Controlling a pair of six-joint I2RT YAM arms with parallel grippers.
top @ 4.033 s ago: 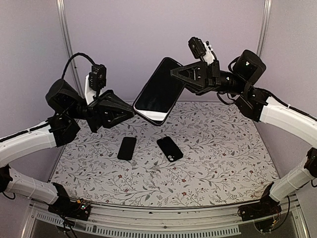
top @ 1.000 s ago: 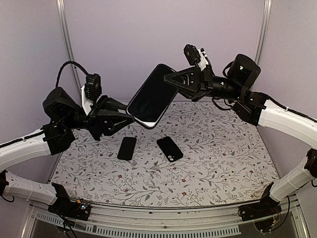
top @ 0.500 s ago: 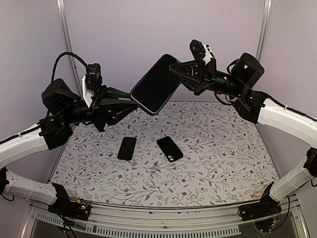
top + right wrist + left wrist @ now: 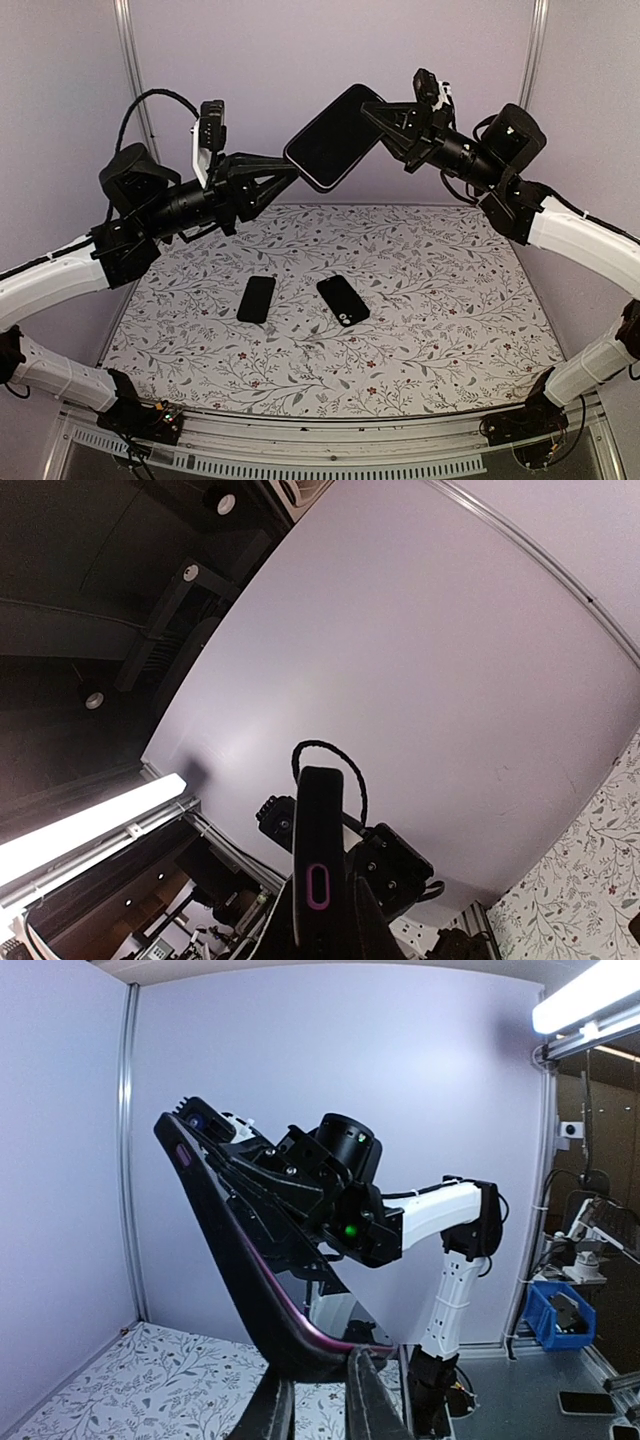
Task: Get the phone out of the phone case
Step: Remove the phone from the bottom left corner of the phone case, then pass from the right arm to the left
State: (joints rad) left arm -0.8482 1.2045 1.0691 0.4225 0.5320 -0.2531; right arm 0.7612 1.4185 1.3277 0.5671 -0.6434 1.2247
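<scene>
Phone [image 4: 335, 137], seated in its dark phone case [image 4: 240, 1270] with a purple rim, hangs tilted high above the far middle of the desk [image 4: 450, 330], screen facing the top camera. The left gripper [image 4: 288, 172] is closed narrowly on the lower end, toward the desk's left side, its fingers [image 4: 372, 1405] pinching that corner. The right gripper [image 4: 378, 112] clamps the higher end, toward the desk's right side. A dark slab [image 4: 256, 298] and a second dark slab [image 4: 342, 300] lie flat side by side near the desk's centre.
</scene>
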